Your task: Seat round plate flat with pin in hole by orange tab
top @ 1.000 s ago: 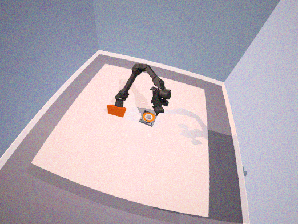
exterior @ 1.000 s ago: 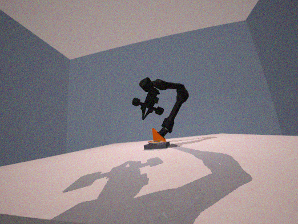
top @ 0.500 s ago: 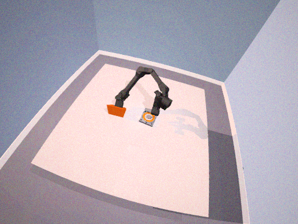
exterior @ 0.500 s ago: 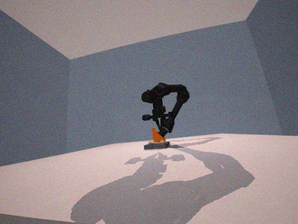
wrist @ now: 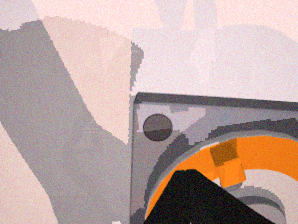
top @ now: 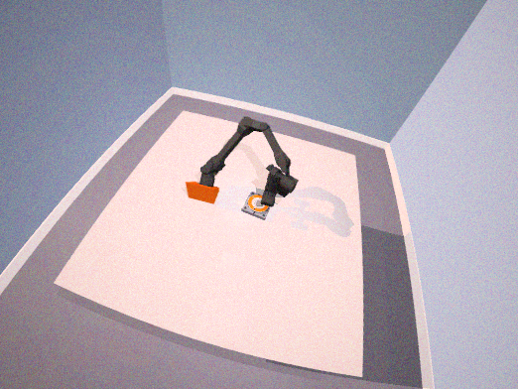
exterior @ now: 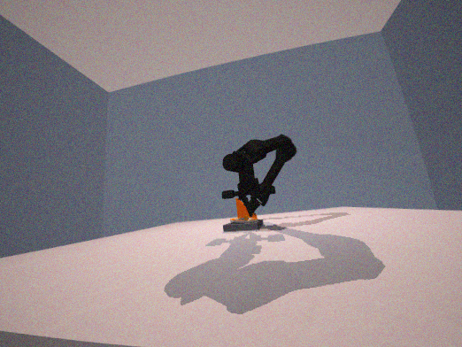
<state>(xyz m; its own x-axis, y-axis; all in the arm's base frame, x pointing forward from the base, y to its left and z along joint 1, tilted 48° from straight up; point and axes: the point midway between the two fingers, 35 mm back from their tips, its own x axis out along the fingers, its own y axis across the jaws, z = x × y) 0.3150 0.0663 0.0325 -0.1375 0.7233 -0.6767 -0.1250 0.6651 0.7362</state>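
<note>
The round orange plate [top: 253,200] [exterior: 241,220] [wrist: 269,153] sits on the grey square base [top: 251,210] [exterior: 241,227] [wrist: 143,163]. In the wrist view its small tab [wrist: 225,153] shows as a darker orange patch on the ring's far part. My gripper [top: 266,202] [exterior: 250,212] [wrist: 185,179] is shut and empty. Its tips are down at the plate's ring, just beside the tab. I cannot tell whether they touch it. The pin and the hole next to the tab are not visible. The post is mostly hidden behind my fingers.
A round bolt hole [wrist: 157,127] marks the base's corner. The arm's orange mount [top: 201,192] stands to the left of the base. The pale table top [top: 198,278] is bordered by a grey floor strip and a raised white rim.
</note>
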